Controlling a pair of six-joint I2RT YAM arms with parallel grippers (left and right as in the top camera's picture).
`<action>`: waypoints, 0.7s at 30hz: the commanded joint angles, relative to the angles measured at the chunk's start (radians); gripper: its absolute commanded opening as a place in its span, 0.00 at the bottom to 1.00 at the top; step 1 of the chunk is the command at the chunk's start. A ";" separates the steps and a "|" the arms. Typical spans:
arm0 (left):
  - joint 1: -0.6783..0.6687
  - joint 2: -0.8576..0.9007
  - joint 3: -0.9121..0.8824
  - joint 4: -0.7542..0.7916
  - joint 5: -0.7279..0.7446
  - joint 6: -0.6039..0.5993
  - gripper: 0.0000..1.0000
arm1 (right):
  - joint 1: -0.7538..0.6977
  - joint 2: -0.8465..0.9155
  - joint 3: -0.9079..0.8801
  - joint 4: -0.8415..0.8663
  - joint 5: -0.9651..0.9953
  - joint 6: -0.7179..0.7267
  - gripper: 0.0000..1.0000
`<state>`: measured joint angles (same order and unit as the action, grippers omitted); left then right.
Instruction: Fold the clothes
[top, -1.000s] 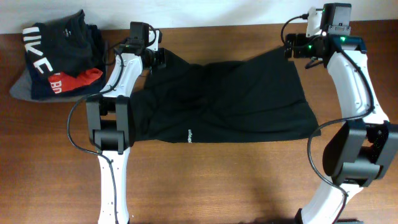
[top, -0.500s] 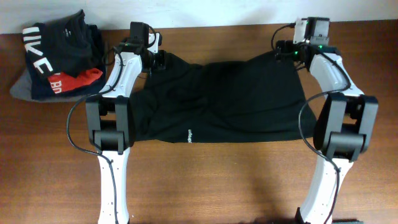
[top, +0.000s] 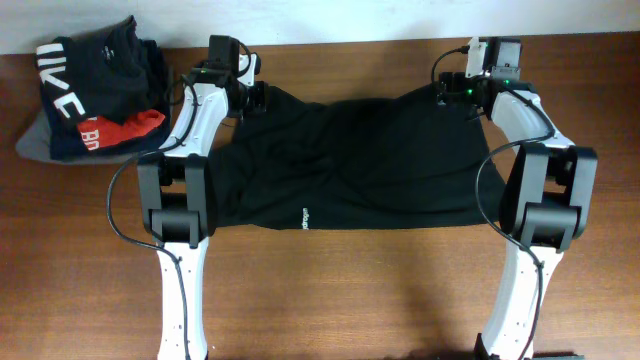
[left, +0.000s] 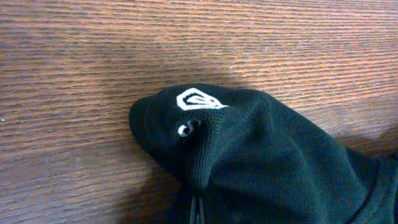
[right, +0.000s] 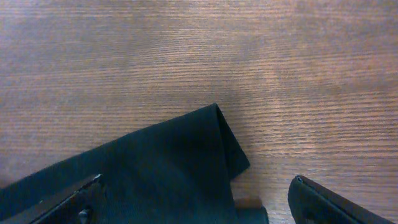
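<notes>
Clothes (top: 360, 165) are spread across the centre of the frame. The upper left corner is pinched in the closed left tool (top: 255, 97), and the upper right corner is straddled by the wide-open right tool (top: 452, 90). If only the folded edge is caught, a slipped, lopsided lift may result. A brown wood-grain bench (top: 350, 300) is seen — folded pile (top: 90, 90) at upper left, pale wall (top: 350, 15) above.

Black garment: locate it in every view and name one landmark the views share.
Overhead: the black garment lies spread across the middle of the wooden table.
Left wrist: lower right, a bunched corner bearing the white logo.
Right wrist: lower left, a folded corner.
Shared landmark: the wooden table beneath it.
</notes>
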<state>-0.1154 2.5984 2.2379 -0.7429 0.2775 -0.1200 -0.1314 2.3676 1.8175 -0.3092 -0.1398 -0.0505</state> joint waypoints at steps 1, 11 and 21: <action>0.000 0.035 -0.010 -0.030 -0.004 0.005 0.00 | -0.006 0.027 0.012 0.014 -0.009 0.068 0.99; -0.005 0.035 -0.011 -0.029 -0.004 0.005 0.00 | -0.004 0.076 0.012 0.020 -0.044 0.085 0.98; -0.010 0.035 -0.011 -0.029 -0.004 0.006 0.00 | 0.014 0.076 0.012 0.037 -0.043 0.085 0.82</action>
<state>-0.1158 2.5984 2.2387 -0.7460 0.2779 -0.1200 -0.1284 2.4172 1.8179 -0.2737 -0.1707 0.0261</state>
